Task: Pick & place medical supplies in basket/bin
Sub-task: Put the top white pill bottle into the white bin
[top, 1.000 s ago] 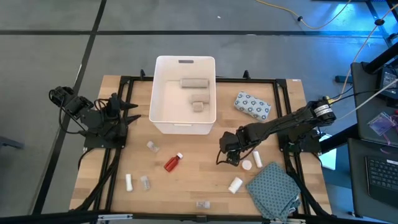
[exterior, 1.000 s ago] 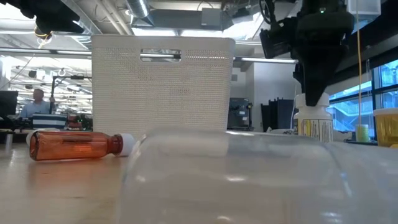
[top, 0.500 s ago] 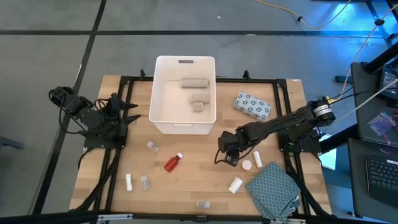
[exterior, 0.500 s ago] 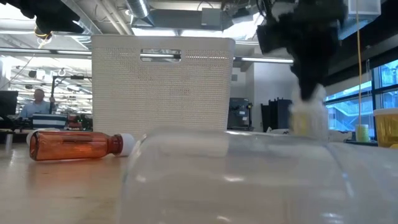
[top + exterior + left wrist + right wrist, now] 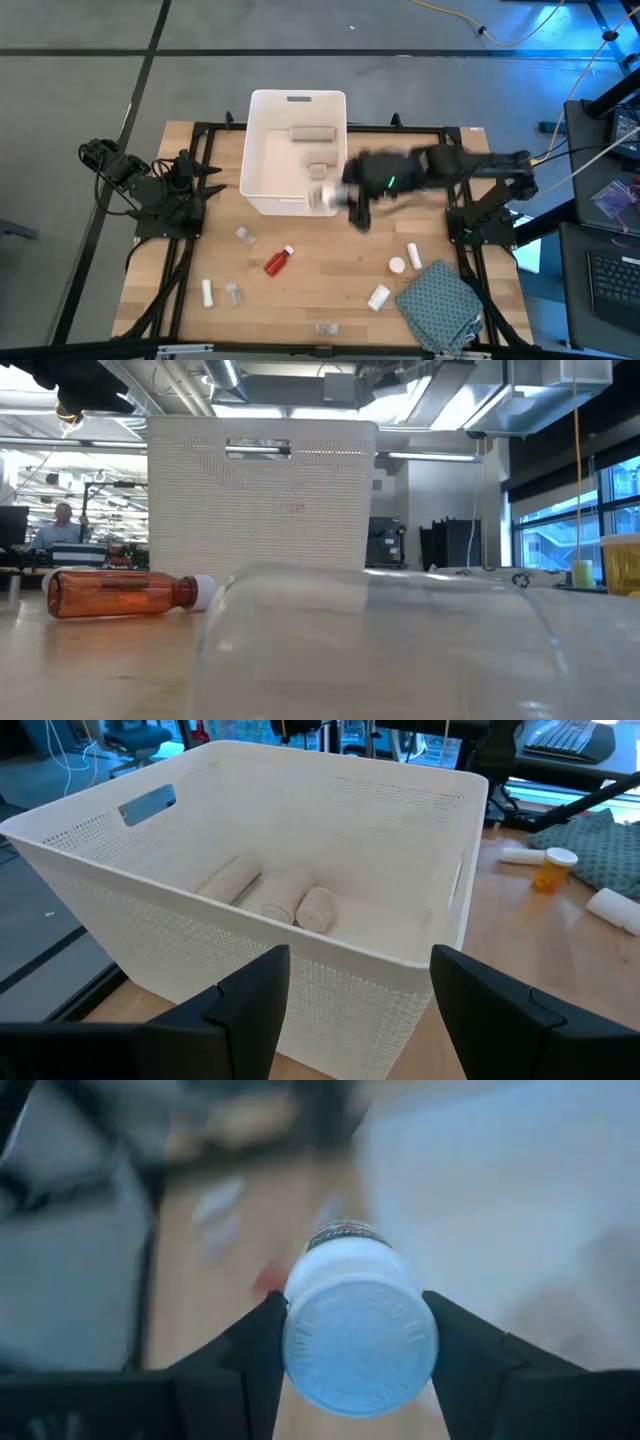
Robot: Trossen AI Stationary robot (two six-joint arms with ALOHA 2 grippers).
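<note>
At the near right corner of the tall white plastic tub, the right claw pinches a white capped pill bottle, cap toward the wrist; the tub's opening lies just beyond. The left claw waits spread.

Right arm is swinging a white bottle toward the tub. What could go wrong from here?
1. The right gripper pinches the white bottle only at its cap, mid-swing; it may slip out before clearing the rim.
2. In the high view the bottle sits near the tub's front corner, so an early release might hit the wall or land on the table.
3. The left gripper waits open just outside the tub, and a bouncing bottle might strike it.
</note>
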